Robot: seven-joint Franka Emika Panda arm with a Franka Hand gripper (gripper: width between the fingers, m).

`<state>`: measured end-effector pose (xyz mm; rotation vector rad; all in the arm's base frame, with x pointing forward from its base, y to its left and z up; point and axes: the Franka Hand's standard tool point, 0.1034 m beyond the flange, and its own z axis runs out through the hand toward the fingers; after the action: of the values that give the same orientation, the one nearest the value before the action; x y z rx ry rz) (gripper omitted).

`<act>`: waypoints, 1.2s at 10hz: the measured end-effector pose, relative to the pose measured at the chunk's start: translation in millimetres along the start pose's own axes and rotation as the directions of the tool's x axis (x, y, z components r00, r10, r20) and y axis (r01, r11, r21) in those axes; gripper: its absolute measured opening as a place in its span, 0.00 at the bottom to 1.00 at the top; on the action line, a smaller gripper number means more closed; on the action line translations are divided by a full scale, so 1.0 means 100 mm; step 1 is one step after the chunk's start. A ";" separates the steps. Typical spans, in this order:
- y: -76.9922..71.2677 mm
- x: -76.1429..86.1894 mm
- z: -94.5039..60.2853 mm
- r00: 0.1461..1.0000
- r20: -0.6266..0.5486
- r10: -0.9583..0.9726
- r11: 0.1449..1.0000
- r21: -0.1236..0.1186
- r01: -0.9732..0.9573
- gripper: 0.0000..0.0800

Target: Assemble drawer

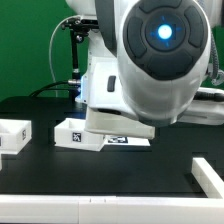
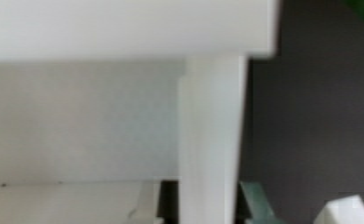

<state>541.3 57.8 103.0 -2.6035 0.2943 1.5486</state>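
Observation:
In the wrist view the white casing (image 2: 90, 120) fills the picture from very close. One of its upright walls (image 2: 213, 120) runs down between my gripper's (image 2: 211, 206) two fingers. A dark finger (image 2: 166, 206) lies against one side of the wall and a greenish pad (image 2: 255, 200) against the other, so the gripper is shut on that wall. In the exterior view the casing (image 1: 98, 85) shows just under my arm, whose bulky wrist (image 1: 160, 55) hides the gripper. A small white tray (image 1: 80, 134) with a tag lies behind the casing, towards the exterior view's left. A second tray (image 1: 14, 136) lies at the far left.
The marker board (image 1: 128, 141) lies flat under the arm beside the nearer tray. Another white part (image 1: 210, 174) sits at the exterior view's right edge. A white strip (image 1: 50, 206) runs along the front of the black table. A green backdrop stands behind.

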 end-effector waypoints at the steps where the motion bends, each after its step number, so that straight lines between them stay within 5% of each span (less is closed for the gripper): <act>1: 0.00 0.00 0.00 1.000 -0.018 0.000 1.000 0.004 0.000 0.04; 4: 0.00 0.02 0.02 1.000 -0.012 0.011 1.000 0.007 -0.011 0.04; 7: -0.05 0.04 -0.01 0.978 -0.020 0.205 0.978 0.038 -0.205 0.04; 9: -0.09 0.09 -0.04 0.956 0.014 0.293 0.949 0.114 -0.293 0.04; 11: -0.08 0.13 -0.06 0.957 -0.005 0.289 0.949 0.129 -0.286 0.04; 12: -0.10 0.19 -0.11 0.957 -0.026 0.290 0.942 0.181 -0.281 0.04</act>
<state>561.6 63.3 91.3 -2.5518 0.8087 1.4546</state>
